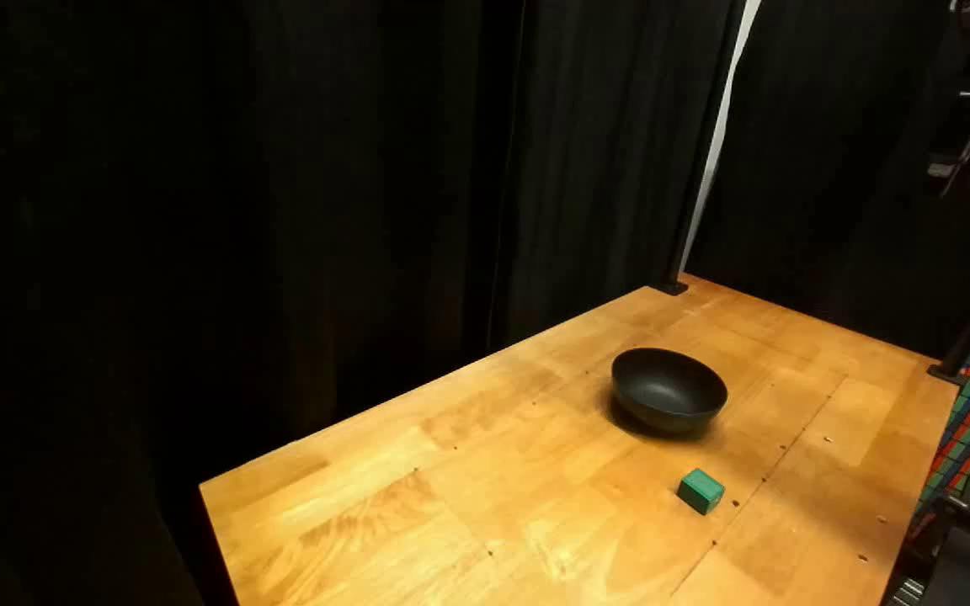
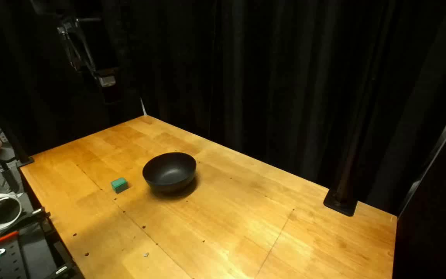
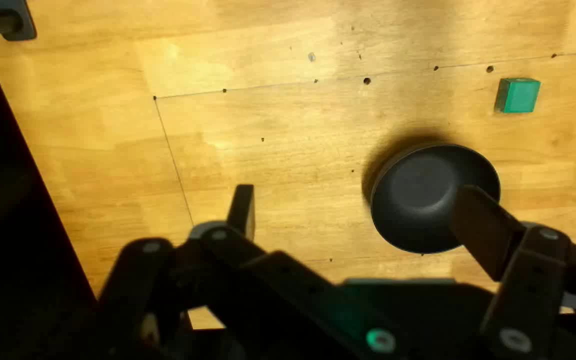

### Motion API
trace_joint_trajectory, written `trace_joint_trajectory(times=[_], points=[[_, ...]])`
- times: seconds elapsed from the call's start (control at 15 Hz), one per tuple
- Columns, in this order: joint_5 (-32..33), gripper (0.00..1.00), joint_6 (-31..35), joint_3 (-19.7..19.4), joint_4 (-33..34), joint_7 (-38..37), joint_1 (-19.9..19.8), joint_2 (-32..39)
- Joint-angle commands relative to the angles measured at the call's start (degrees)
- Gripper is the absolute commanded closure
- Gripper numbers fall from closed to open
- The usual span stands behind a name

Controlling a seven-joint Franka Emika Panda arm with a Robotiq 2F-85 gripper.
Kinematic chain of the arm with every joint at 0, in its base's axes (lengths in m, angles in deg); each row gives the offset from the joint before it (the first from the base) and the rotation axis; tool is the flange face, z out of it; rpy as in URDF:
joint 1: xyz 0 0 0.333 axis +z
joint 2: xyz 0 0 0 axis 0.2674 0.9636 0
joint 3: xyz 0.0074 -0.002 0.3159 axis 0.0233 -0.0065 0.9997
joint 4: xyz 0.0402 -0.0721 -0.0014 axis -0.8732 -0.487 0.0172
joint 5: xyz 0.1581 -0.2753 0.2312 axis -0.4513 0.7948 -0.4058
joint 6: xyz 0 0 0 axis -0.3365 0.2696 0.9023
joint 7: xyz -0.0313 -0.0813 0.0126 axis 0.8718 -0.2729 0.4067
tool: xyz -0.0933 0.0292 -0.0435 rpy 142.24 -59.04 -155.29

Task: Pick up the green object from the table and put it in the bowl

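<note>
In the wrist view the end effector (image 3: 360,212) is released: its fingers (image 3: 488,232) stand wide apart with nothing gripped, and one of them blocks part of the black bowl (image 3: 420,182). The green block (image 3: 520,96) sits on the surface (image 3: 268,110) past the bowl, well off from the gap, so the step in hand looks to be the approach. The block's sides seem nearly square to the fingers, so I judge little twist is needed; centre the gap over it first, then go straight down and squeeze opposite faces evenly. In an exterior view the green block (image 1: 701,491) rests near the bowl (image 1: 670,391) but apart from it; give the rim room, since a spread finger could knock it on the way down. The bowl stands upright there, and nothing shows inside it. In an exterior view the bowl (image 2: 169,172) likewise shows a bare interior, with the block (image 2: 119,185) near it, while the end effector hangs high, well apart from both. Once gripped, the block would best be raised above the rim, carried across and let go low over the middle.
</note>
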Motion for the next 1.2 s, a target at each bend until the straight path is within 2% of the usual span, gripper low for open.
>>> trace_joint_trajectory(times=[0.0, 0.4, 0.8, 1.07, 1.13], points=[[-0.05, 0.0, -0.13, 0.06, 0.28, 0.02, -0.05, -0.01], [-0.05, 0.0, -0.13, 0.06, 0.42, 0.02, -0.04, -0.38], [-4.21, 0.0, 1.25, 3.14, -10.73, -0.49, 4.56, -0.41], [-9.1, 0.0, 12.92, 7.43, -20.71, -5.33, 8.62, 0.69], [-10.51, 0.0, 16.42, 8.66, -16.85, -7.03, 9.75, 6.1]])
